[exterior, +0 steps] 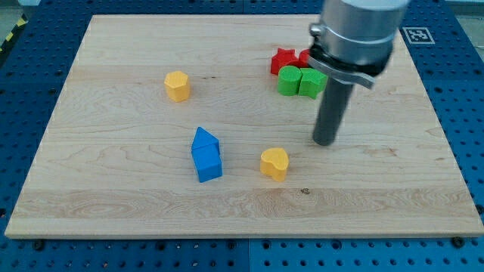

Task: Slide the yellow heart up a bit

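The yellow heart (274,163) lies on the wooden board (113,174), right of centre and towards the view's bottom. My tip (324,141) rests on the board a little to the right of and above the heart, apart from it. A second yellow block (177,86), a hexagon shape, sits at the upper left.
Two blue blocks (206,154) lie touching each other left of the heart. Two green blocks (299,81) and a red star (283,60) with another red block partly hidden by the arm cluster at the upper right, just above my tip.
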Tool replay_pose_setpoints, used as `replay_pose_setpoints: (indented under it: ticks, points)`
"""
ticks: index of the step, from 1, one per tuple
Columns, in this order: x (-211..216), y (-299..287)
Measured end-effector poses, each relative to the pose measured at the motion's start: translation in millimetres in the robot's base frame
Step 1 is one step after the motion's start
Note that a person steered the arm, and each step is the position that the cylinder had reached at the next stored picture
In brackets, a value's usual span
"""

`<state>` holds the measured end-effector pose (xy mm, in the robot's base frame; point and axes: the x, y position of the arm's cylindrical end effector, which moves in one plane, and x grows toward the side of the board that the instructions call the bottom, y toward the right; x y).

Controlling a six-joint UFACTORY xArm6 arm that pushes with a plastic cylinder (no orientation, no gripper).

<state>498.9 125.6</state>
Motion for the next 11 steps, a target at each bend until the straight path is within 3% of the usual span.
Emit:
replay_pose_setpoints:
  ticks: [3, 5, 7, 11]
  points:
    - [48, 5]
    - [77, -91]
    - [23, -89]
    - [25, -43]
